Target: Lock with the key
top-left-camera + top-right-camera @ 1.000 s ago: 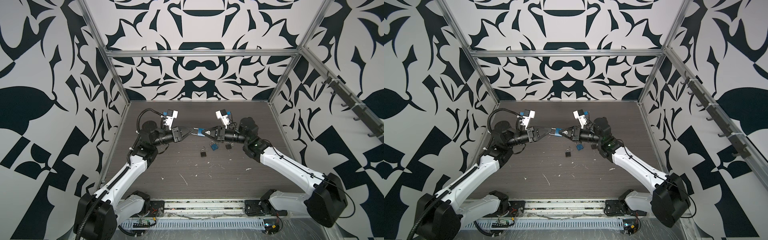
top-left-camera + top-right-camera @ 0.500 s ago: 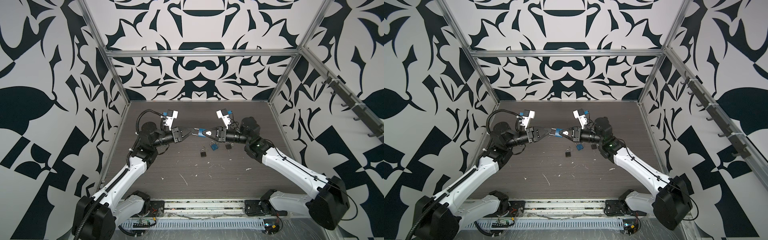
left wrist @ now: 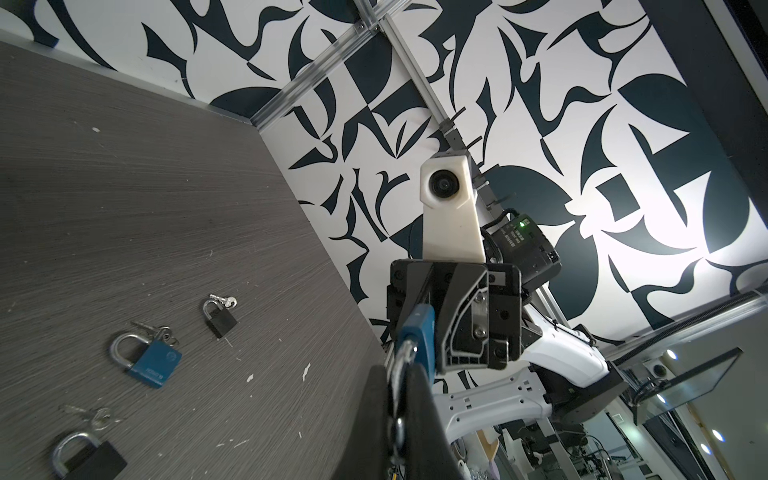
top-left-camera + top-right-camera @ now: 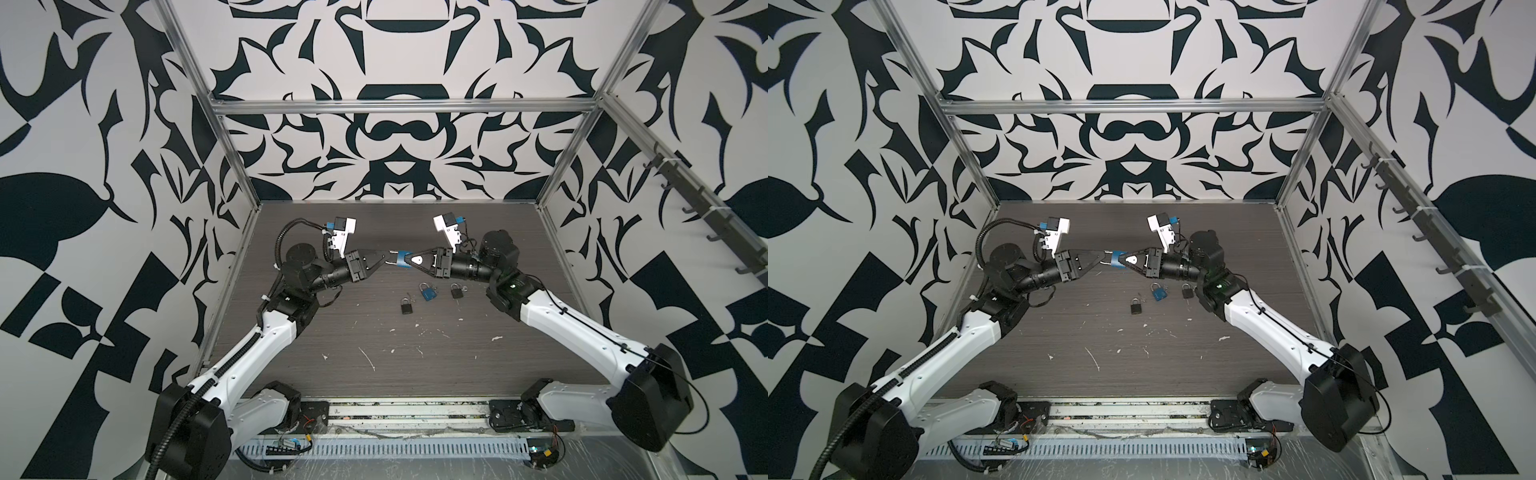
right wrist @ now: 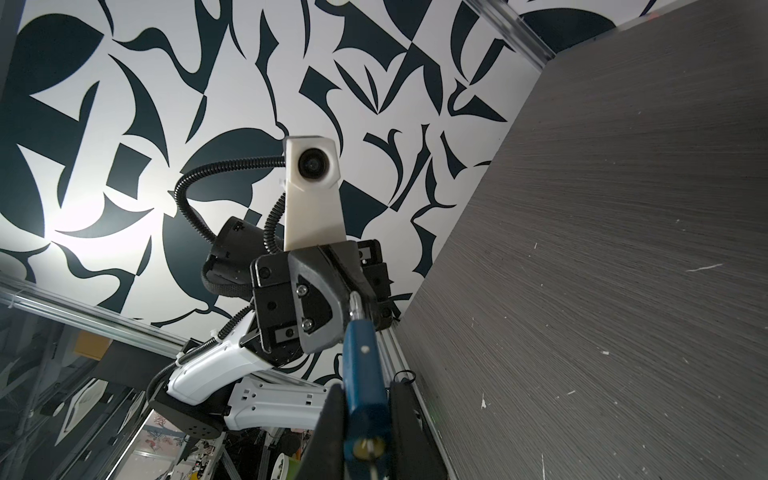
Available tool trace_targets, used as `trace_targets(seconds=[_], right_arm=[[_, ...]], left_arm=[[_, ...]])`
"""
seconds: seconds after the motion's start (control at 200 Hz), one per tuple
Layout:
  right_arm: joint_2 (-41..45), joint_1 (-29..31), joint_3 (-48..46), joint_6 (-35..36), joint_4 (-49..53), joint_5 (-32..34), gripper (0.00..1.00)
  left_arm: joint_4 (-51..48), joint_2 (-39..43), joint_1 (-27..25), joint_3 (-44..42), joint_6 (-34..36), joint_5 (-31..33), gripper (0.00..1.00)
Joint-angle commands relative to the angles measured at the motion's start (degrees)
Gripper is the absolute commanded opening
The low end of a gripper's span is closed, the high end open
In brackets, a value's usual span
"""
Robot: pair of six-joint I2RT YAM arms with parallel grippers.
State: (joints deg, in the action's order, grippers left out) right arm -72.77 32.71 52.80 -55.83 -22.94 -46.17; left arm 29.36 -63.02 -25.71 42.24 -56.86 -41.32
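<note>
Left tool (image 4: 390, 261): I see it pinching the held padlock's (image 4: 401, 257) shackle.
Right tool (image 4: 408, 262): clamps its blue body.
Five o'clock: loose blue padlock (image 4: 428, 291) on desk (image 4: 457, 374).
Left wrist view: keys (image 3: 224, 300).

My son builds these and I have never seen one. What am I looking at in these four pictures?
Two robot arms stand at the near edge of a table, inside a patterned booth. Two pictures look down from overhead and are nearly identical; the other two come from a camera on each arm's wrist. In the air between them the arms hold a blue padlock: the right gripper clamps its body, the left gripper pinches its shackle. On the table lie a second blue padlock and two black padlocks, with keys beside them.
</note>
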Motion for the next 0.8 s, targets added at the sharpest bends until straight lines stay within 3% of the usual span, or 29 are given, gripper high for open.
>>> trace_targets(seconds=[0.0, 0.63, 0.795], right_arm=[[-2.32, 2.48, 3.01, -0.26, -3.28, 2.34, 0.00], [-7.16, 5.35, 6.14, 0.95, -3.51, 3.14, 0.00], [-5.23, 4.05, 3.69, 0.09, -1.51, 4.91, 0.00]], left_arm=[[4.39, -0.16, -4.35, 0.96, 0.67, -5.70, 0.00], [6.73, -2.38, -8.83, 1.94, 0.83, -7.02, 0.00], [-0.37, -0.26, -7.12, 0.97, 3.98, -1.05, 0.01]])
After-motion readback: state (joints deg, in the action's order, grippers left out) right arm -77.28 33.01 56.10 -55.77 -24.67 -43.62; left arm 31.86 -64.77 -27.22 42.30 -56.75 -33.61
